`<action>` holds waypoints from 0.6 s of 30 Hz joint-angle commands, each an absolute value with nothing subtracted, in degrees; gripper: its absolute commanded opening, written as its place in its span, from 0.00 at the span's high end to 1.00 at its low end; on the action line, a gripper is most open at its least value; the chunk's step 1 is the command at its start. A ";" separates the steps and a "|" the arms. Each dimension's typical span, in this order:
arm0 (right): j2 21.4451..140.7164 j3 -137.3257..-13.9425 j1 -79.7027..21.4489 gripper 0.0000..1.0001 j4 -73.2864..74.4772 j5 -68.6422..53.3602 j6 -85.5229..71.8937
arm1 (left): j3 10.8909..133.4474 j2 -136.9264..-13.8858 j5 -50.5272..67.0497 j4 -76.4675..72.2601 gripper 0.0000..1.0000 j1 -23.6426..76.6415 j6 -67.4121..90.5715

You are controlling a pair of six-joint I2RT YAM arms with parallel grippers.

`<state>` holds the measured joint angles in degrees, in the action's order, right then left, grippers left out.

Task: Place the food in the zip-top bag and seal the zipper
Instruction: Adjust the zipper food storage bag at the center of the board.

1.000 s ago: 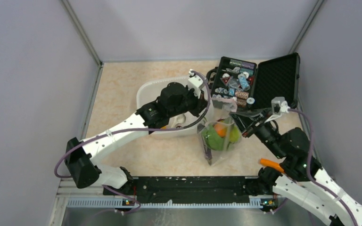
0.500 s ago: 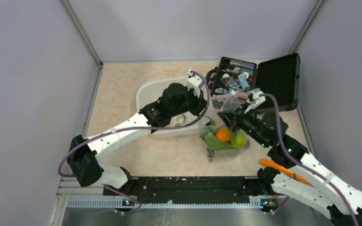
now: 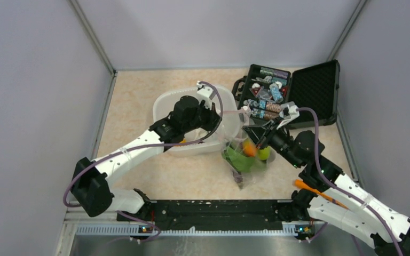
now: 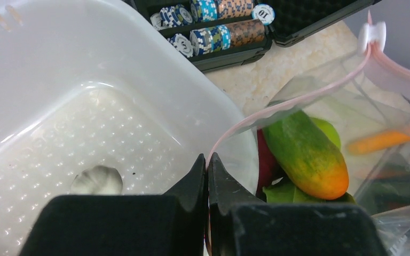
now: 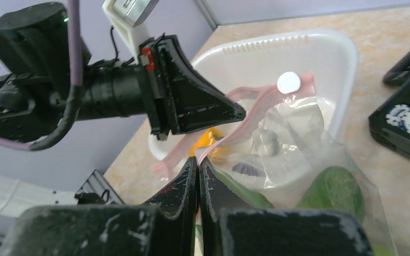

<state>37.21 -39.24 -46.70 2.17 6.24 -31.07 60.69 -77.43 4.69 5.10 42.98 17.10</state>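
The left gripper (image 3: 220,118) now sits further left than a second ago, over the right part of the tub (image 3: 163,104), and it draws the zipper (image 4: 299,98) along with it. The right gripper (image 5: 198,162) is now further left and slightly farther back, closer to the case (image 3: 309,88). The top edge of the bag (image 3: 245,162) now reaches further left, stretched between both pinching grippers.

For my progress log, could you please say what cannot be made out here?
Top view: the clear crinkly plastic bag's mouth, too small, under the right arm.
Left wrist view: the whitish lump in the white plastic tub, partly behind the left hand.
Right wrist view: the bag's bottom, cut off below.
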 commanded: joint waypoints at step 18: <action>28.66 -36.05 -46.76 1.00 -7.64 7.92 -30.02 | 63.92 -73.87 12.60 0.56 1.00 41.93 17.84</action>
